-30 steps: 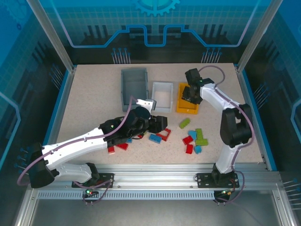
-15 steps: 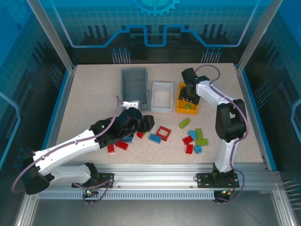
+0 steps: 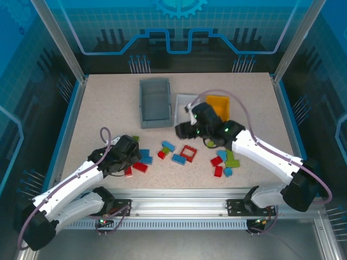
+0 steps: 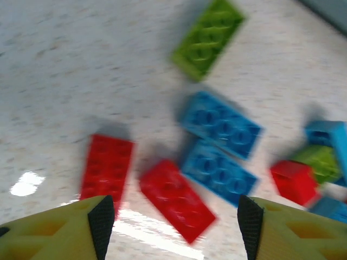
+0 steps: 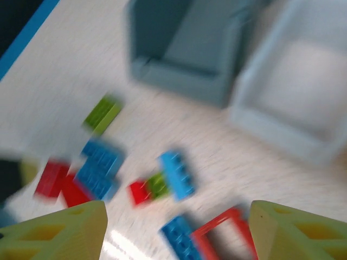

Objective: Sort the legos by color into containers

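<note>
The legos are lying loose on the counter in two patches. The middle patch is spreading around the red square frame, with blue, red and lime bricks mostly to its left. A smaller patch of red, blue and lime bricks is sitting to its right. Behind them the three containers are standing in a row: the dark grey bin, the white bin just beside it, and the orange-yellow bin, the last two partly covered by the right arm. The left gripper is hanging low over the left end of the middle patch. Its jaws are spread wide and gripping nothing, with a red brick and a blue brick showing between them. The right gripper is hovering just behind that patch, its jaws wide too and empty, the frame showing between them in a blurred view.
</note>
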### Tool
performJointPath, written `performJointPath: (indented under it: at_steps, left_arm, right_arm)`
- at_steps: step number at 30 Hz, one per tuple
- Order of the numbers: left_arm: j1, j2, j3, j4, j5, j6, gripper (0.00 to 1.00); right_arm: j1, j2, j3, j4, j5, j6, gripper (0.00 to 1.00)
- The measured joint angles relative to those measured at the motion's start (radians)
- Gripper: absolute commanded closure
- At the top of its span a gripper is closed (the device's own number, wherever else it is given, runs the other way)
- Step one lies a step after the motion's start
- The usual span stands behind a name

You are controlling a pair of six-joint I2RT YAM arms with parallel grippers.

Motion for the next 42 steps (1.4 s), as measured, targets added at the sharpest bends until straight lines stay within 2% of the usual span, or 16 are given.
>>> performJointPath:
  at_steps: [6, 9, 15, 21, 26, 29, 33, 37, 42]
  left_arm:
    - [0.121, 0.08, -0.041, 0.016, 0.066, 0.063, 0.3]
    - [0.137, 0.149, -0.055, 0.047, 0.079, 0.103, 0.3]
    - [0.164, 0.246, -0.077, 0.126, 0.098, 0.157, 0.34]
    - [0.168, 0.271, -0.102, 0.165, 0.098, 0.184, 0.5]
    - [0.172, 0.26, -0.12, 0.172, 0.094, 0.182, 0.7]
    - [0.172, 0.236, -0.122, 0.173, 0.094, 0.182, 0.78]
    - [0.172, 0.187, -0.103, 0.145, 0.085, 0.193, 0.83]
    - [0.166, 0.18, 0.035, 0.126, 0.083, 0.243, 0.84]
    - [0.11, 0.36, 0.324, 0.154, 0.077, 0.334, 0.83]
  right_arm:
    - [0.229, 0.026, -0.072, 0.051, -0.141, -0.055, 0.26]
    - [0.264, 0.046, -0.072, 0.077, -0.164, -0.056, 0.26]
    - [0.273, 0.073, -0.072, 0.107, -0.177, -0.053, 0.27]
    - [0.273, 0.076, -0.072, 0.13, -0.178, -0.04, 0.27]
    - [0.273, 0.087, -0.072, 0.14, -0.176, -0.027, 0.29]
    - [0.273, 0.093, -0.072, 0.14, -0.172, -0.021, 0.3]
    - [0.275, 0.089, -0.074, 0.139, -0.114, 0.001, 0.3]
    - [0.266, 0.027, -0.117, 0.151, 0.011, 0.06, 0.29]
    - [0.219, -0.081, -0.185, 0.217, 0.153, 0.128, 0.27]
